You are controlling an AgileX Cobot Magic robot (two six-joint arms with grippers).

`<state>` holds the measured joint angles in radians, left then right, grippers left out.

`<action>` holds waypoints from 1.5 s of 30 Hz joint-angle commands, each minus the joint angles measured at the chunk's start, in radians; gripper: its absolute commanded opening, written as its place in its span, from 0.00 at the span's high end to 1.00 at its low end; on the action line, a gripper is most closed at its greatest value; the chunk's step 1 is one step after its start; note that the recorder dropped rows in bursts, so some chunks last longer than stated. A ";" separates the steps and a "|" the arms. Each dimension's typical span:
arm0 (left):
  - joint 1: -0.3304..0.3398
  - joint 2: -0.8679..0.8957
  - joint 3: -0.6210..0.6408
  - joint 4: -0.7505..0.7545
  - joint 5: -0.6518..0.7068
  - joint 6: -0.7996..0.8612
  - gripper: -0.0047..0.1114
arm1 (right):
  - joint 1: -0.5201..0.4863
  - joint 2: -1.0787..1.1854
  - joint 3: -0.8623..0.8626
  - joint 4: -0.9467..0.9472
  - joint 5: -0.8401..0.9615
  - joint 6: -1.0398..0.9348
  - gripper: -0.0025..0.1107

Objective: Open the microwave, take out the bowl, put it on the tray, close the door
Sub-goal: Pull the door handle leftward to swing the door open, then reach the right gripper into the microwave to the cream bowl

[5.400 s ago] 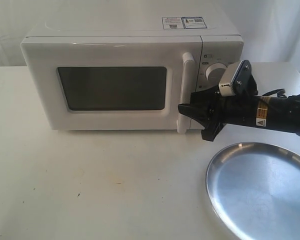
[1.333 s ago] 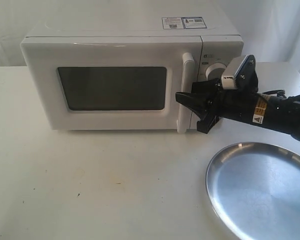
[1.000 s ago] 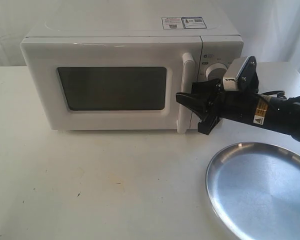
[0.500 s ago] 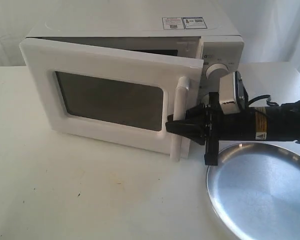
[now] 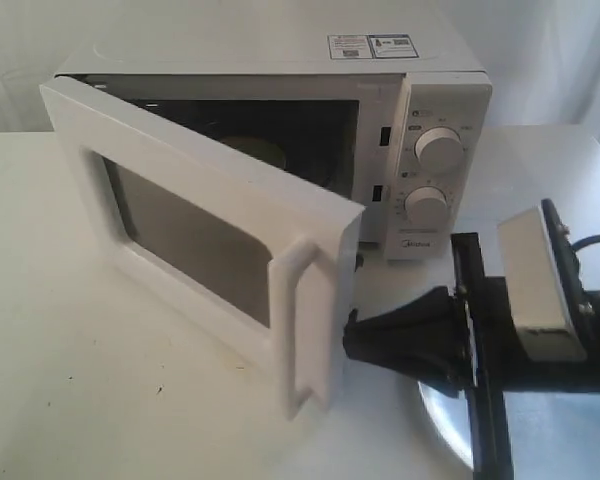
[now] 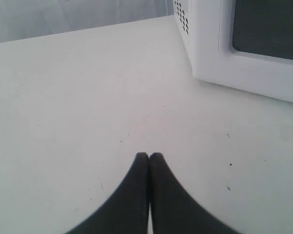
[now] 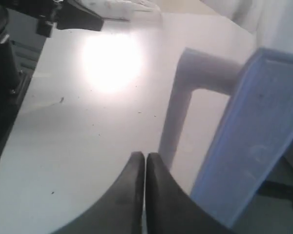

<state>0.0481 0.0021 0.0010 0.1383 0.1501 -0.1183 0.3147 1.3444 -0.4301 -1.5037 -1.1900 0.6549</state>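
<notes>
Your right gripper is hovering with its fingers pressed together on nothing, tips just beside the free edge of the door and its bar handle, with a sliver of the silver tray showing under the arm. The door is standing about halfway out from the microwave, and the bowl is sitting dimly in the dark cavity. Your left gripper is hanging pinched together and empty over the white table near the microwave's corner
</notes>
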 commanded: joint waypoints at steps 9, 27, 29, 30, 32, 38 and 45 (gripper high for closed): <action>-0.001 -0.002 -0.001 -0.003 0.000 -0.007 0.96 | -0.005 -0.279 0.129 0.302 0.415 0.129 0.98; -0.001 -0.002 -0.001 -0.003 0.000 -0.007 0.96 | 0.203 0.328 -0.352 0.642 0.471 -0.251 0.98; -0.001 -0.002 -0.001 -0.003 0.000 -0.007 0.96 | 0.247 0.366 -0.419 0.642 0.586 -0.277 0.98; -0.001 -0.002 -0.001 -0.003 0.000 -0.007 0.96 | 0.272 0.394 -0.467 0.642 0.645 -0.316 0.98; -0.001 -0.002 -0.001 -0.003 0.000 -0.007 0.96 | 0.310 0.437 -0.532 0.661 0.742 -0.354 0.98; -0.001 -0.002 -0.001 -0.003 0.000 -0.007 0.96 | 0.384 0.554 -0.714 0.619 0.889 -0.445 0.96; -0.001 -0.002 -0.001 -0.003 0.000 -0.007 0.96 | 0.451 0.615 -0.783 0.533 0.892 -0.479 0.51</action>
<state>0.0481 0.0021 0.0010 0.1382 0.1517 -0.1183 0.7427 1.9470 -1.1849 -0.9514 -0.3032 0.1945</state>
